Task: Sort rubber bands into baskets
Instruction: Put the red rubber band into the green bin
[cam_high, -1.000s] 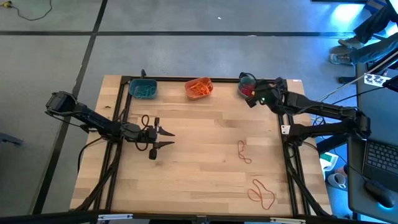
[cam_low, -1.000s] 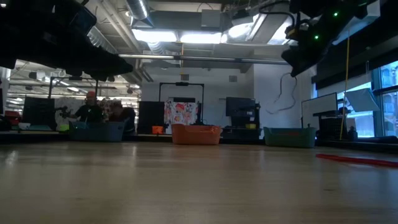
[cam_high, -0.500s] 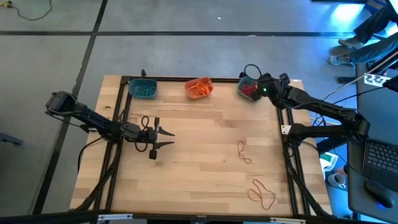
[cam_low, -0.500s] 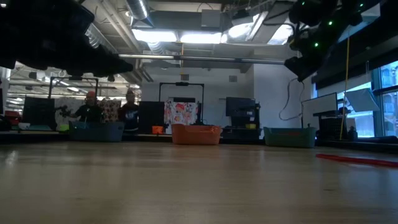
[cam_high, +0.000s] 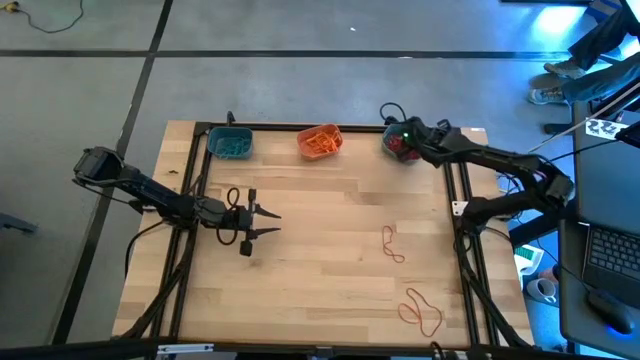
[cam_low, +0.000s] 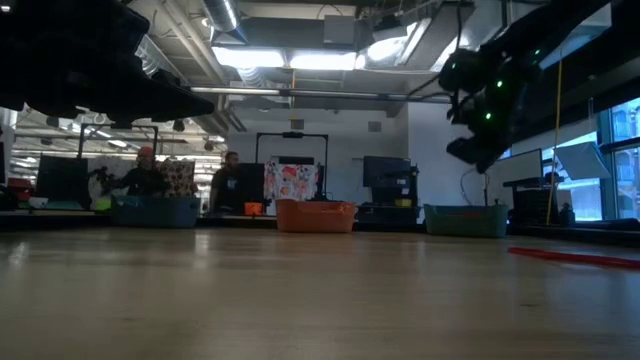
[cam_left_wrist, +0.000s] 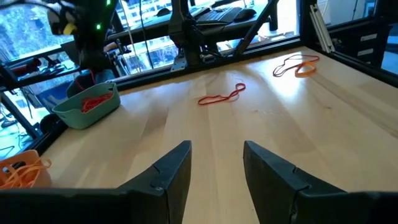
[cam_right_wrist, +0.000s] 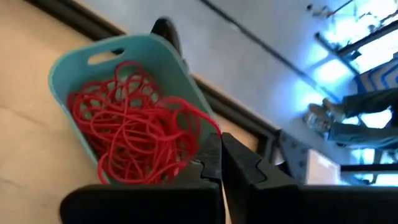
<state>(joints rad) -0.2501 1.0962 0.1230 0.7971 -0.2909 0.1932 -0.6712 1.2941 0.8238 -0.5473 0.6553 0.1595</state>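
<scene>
Now the clenched right tool (cam_high: 398, 138) has swung farther over the red-filled teal basket (cam_right_wrist: 68, 65); left tool (cam_high: 272, 222) stays released.

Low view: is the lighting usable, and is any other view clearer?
Low view: backlit by ceiling lights, so the dark right gripper is a silhouette. Right wrist view: the teal plastic basket of red rubber bands is evenly lit and readable.

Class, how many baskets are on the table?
3, along the far edge: teal basket on the left, orange basket in the middle, teal basket of red bands on the right.
</scene>
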